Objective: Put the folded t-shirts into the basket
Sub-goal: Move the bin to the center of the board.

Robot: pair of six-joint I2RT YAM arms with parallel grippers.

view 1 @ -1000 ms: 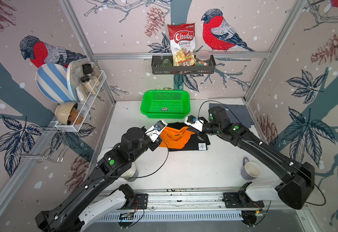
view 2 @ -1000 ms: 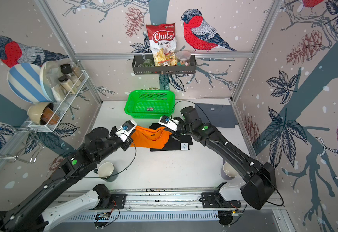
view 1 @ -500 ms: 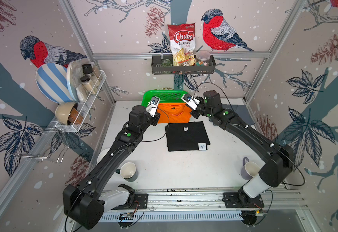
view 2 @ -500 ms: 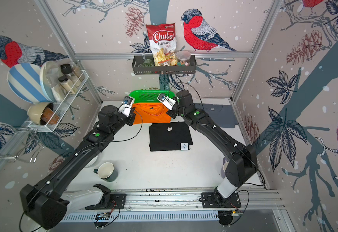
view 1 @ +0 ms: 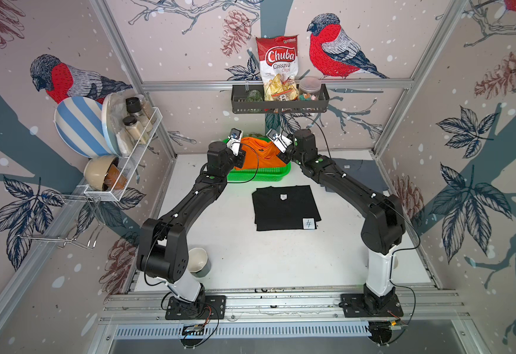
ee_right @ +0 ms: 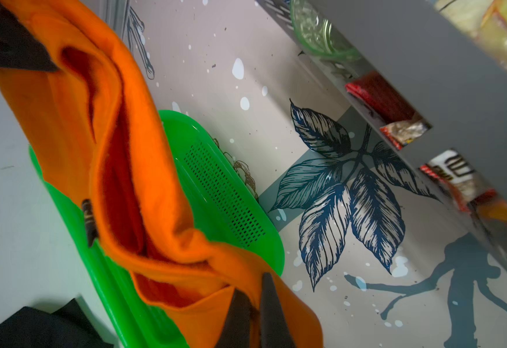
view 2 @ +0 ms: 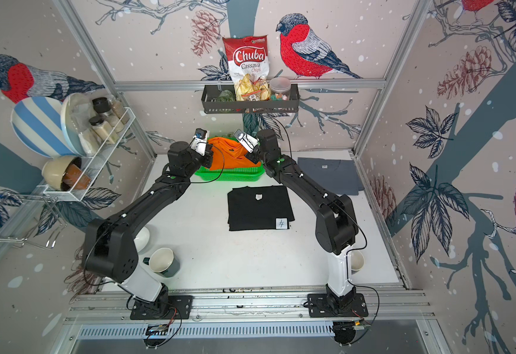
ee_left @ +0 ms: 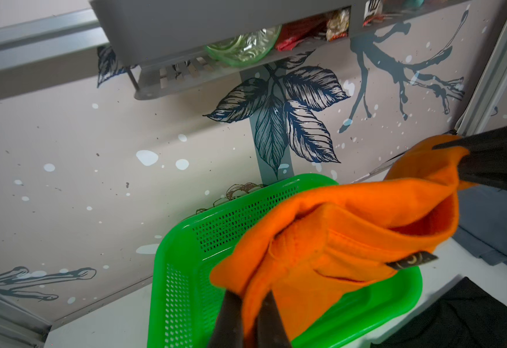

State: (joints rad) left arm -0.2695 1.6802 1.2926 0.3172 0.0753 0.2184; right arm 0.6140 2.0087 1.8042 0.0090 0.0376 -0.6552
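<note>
Left hand (ee_left: pixel 250 298), right hand (ee_right: pixel 253 289) clamped on orange shirt (view 1: pixel 258 153), slung between them over basket (view 1: pixel 259 177) — unreleased; black shirt (view 1: pixel 284 208), grey shirt (view 2: pixel 330 174) pending.

walls (view 1: pixel 189 36): bullfinch print | tabletop (view 1: pixel 265 260): white | black shelf (view 1: pixel 281 107): mounted rear | wire rack (view 1: pixel 140 150): mounted left

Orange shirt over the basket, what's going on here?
Both arms hold the orange t-shirt: the left gripper and the right gripper are each shut on an edge, and it sags between them over the green basket. It is not released yet. The black t-shirt and the grey-blue t-shirt lie flat on the table, outside the basket.
</note>
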